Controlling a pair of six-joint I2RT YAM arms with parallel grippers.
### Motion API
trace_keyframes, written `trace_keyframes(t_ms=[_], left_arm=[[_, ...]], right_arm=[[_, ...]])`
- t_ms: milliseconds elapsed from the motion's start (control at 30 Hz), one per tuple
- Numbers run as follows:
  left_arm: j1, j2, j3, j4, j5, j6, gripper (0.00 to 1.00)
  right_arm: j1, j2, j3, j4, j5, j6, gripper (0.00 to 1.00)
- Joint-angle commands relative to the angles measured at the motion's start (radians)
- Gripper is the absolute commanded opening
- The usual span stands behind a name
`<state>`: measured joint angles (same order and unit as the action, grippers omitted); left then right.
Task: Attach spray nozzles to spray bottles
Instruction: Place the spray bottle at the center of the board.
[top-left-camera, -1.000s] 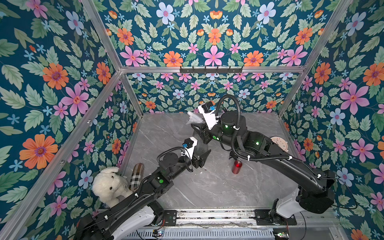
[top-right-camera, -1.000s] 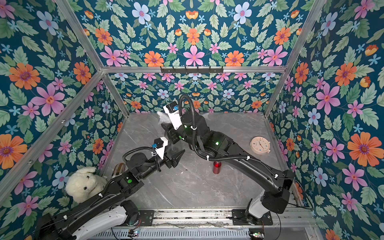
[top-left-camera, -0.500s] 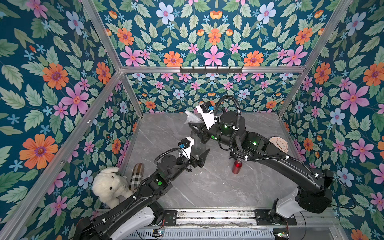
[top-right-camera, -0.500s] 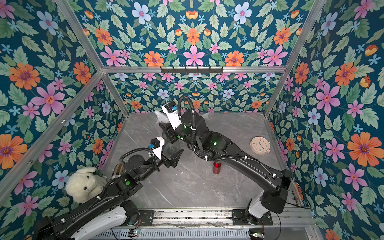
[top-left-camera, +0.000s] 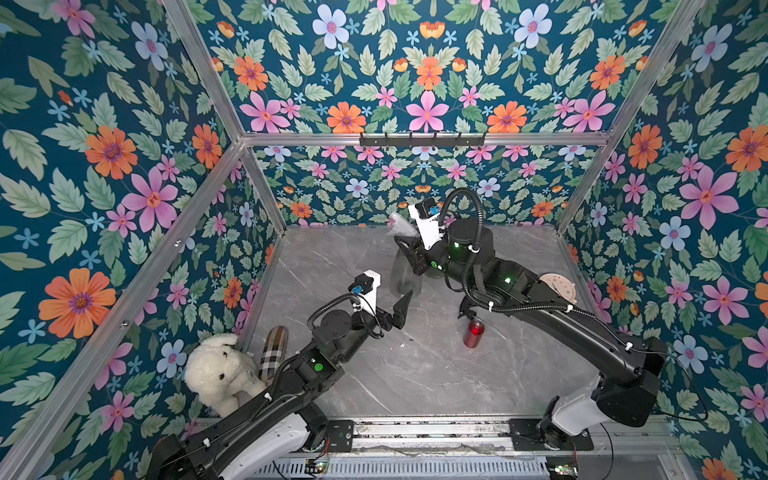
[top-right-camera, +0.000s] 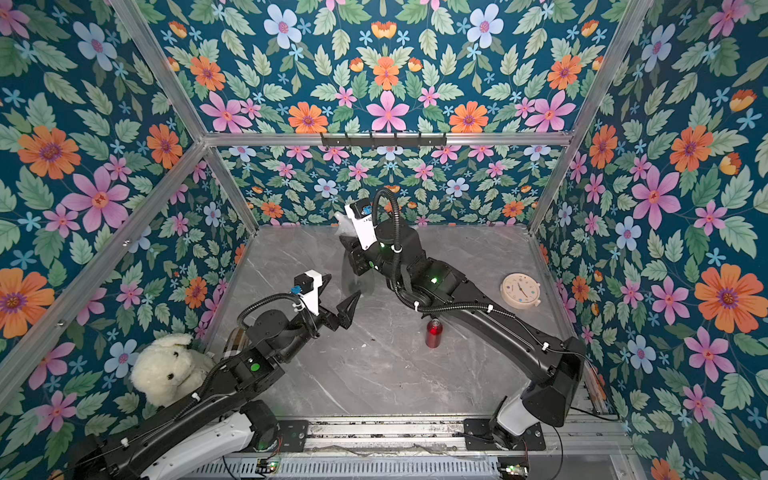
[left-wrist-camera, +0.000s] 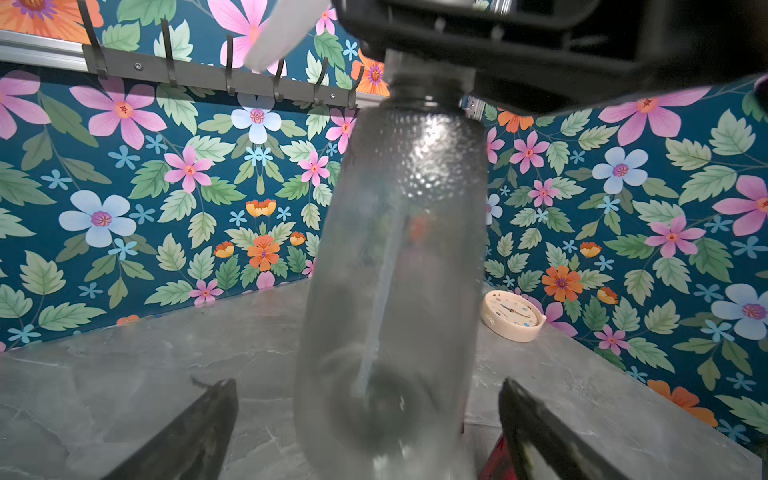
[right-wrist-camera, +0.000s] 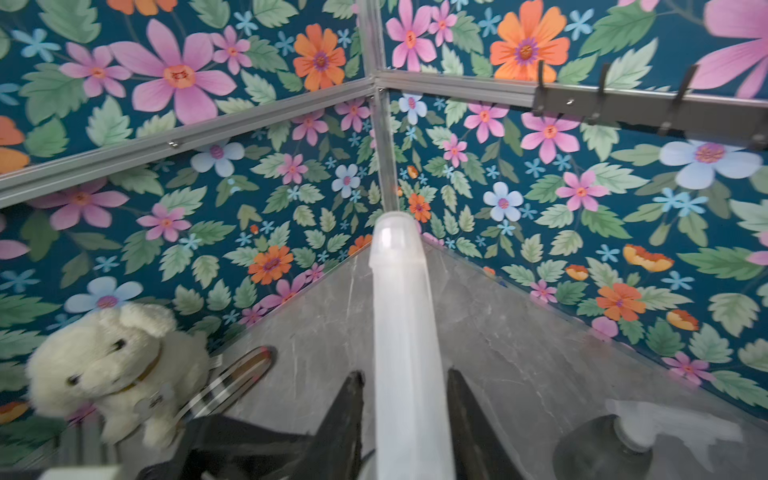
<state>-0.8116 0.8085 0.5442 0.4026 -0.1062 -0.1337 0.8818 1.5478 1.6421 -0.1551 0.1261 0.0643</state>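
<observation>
**Right pincer clamped on nozzle over grey bottle; left wide open, empty**

Top views: right pincer is closed narrow on the clear nozzle. The bottle hangs straight below its jaws. Left pincer is spread wide, just short of the bottle's base, holding nothing. Red bottle stands well apart from both pincers, beside the right forearm, with no nozzle on it.

Left wrist: bottle sits centred between the spread fingers, touching neither. Dip tube runs down inside. Base is blurred, so I can't tell if it's on the table. Clock lies beyond; nothing on its face is readable.

Right wrist: nozzle pokes out ahead between the narrow jaws. Off to one side is what looks like a second bottle with a nozzle on.

Handling (my read): empty thin plastic, so light, slick and squashy. Left should grip the lower body, gently, to counter the twist. The collar is the stiff spot for the right. No labels or brands legible anywhere.
</observation>
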Motion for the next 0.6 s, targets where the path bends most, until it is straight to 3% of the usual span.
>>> trace_keyframes(t_ms=[0,200,567], left_arm=[[0.002,-0.024,-0.007,-0.012,-0.018,-0.023,1.0],[0.001,-0.153,-0.017,-0.076,-0.042,-0.032,1.0],[0.001,-0.263,0.034,-0.212,-0.098,-0.029,1.0]], right_arm=[[-0.019,0.022,-0.029,0.142,0.038,-0.037,0.1],[-0.044,0.101,-0.102,0.359,0.072,-0.06,0.1],[-0.049,0.5,-0.04,0.757,0.272,-0.228,0.1]])
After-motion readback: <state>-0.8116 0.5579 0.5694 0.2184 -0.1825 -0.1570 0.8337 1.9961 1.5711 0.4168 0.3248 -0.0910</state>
